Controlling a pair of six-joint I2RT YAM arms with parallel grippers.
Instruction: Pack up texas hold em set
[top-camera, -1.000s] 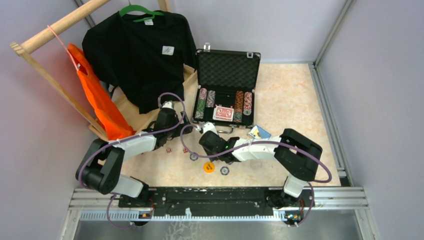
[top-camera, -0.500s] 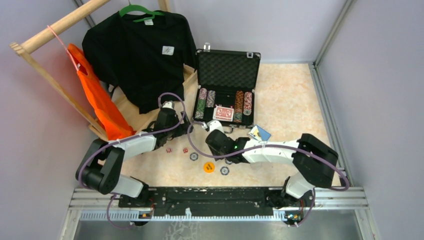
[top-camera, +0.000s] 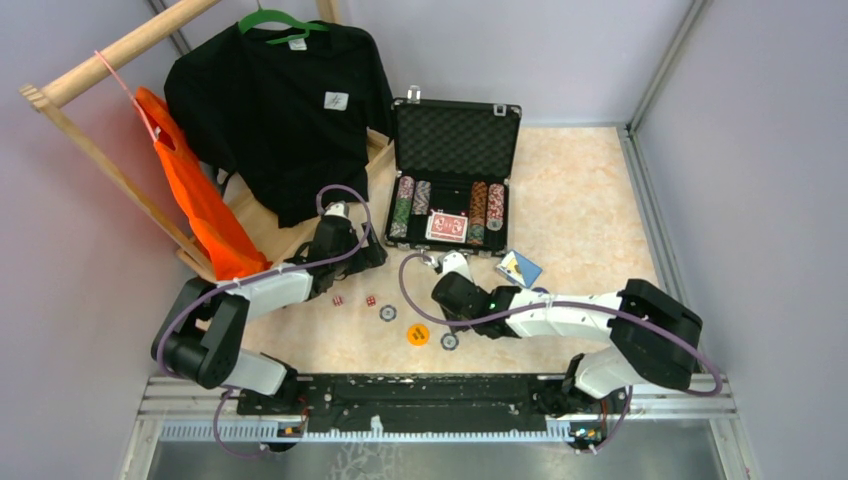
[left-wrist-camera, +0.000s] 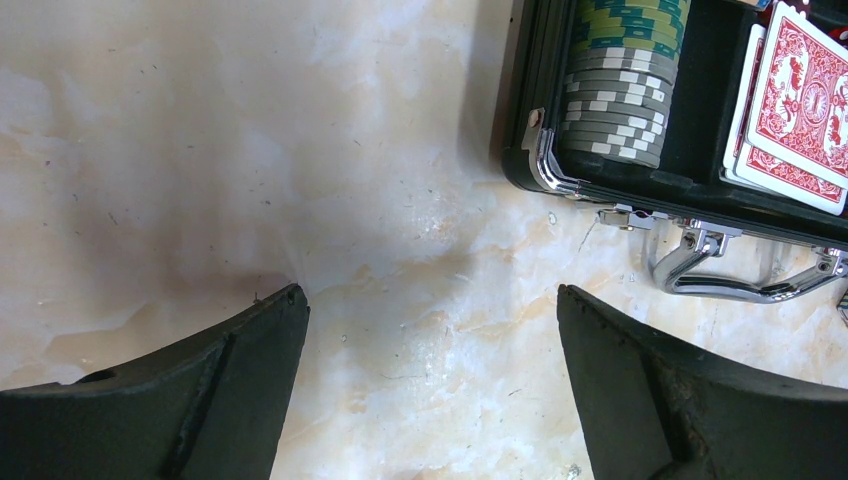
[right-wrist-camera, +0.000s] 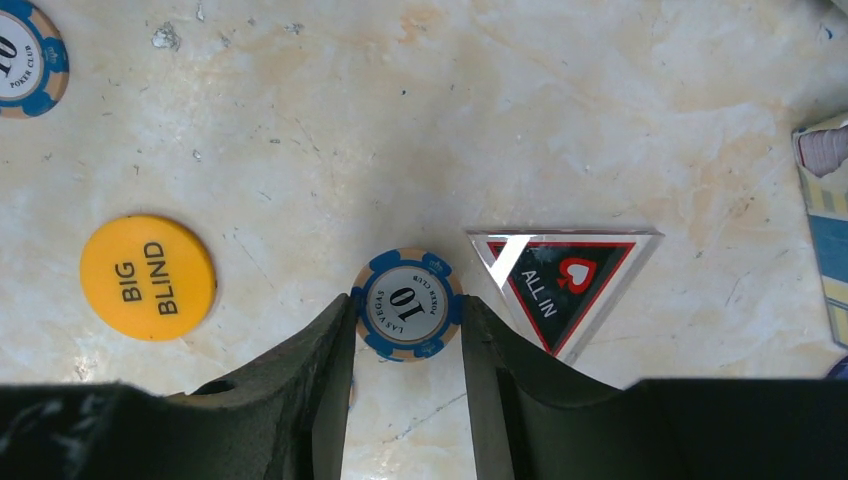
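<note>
Right gripper (right-wrist-camera: 407, 312): jaws narrow, closed on a blue-edged chip (right-wrist-camera: 407, 303) marked 10, with one finger against each side of its rim. The chip lies flat, face up. I cannot tell whether it rests on the table or sits just clear of it.

Right wrist view, around that chip:
- The clear triangular ALL IN token (right-wrist-camera: 560, 285) is just beside it, not touching.
- The yellow BIG BLIND token (right-wrist-camera: 148, 277) is on the other side, apart.
- A second chip (right-wrist-camera: 25, 55), also a 10, is beyond the yellow one at the frame corner.
- A blue-and-yellow card (right-wrist-camera: 825, 240) is cut off by the opposite edge, print unreadable.

Left gripper (left-wrist-camera: 430, 300): jaws wide, only bare table (left-wrist-camera: 200, 150) between the fingers. It hovers near the case (left-wrist-camera: 522, 110), at the near corner on the left arm's side.

Case: open on the table, foam-lined lid (top-camera: 455, 140) upright at the back. Rows of striped chips (left-wrist-camera: 615, 95) fill both ends, and the red-backed cards (left-wrist-camera: 800, 110) are in the middle. The silver handle (left-wrist-camera: 735, 285) and a latch (left-wrist-camera: 625, 215) are on the front wall.

Loose on the table, top view: two red dice (top-camera: 338, 299) close to the left arm, and a third chip (top-camera: 450, 341) on the near side of the right arm.

Behind: black T-shirt (top-camera: 285, 100) and orange bag (top-camera: 195, 190) on a wooden rack (top-camera: 110, 55).
</note>
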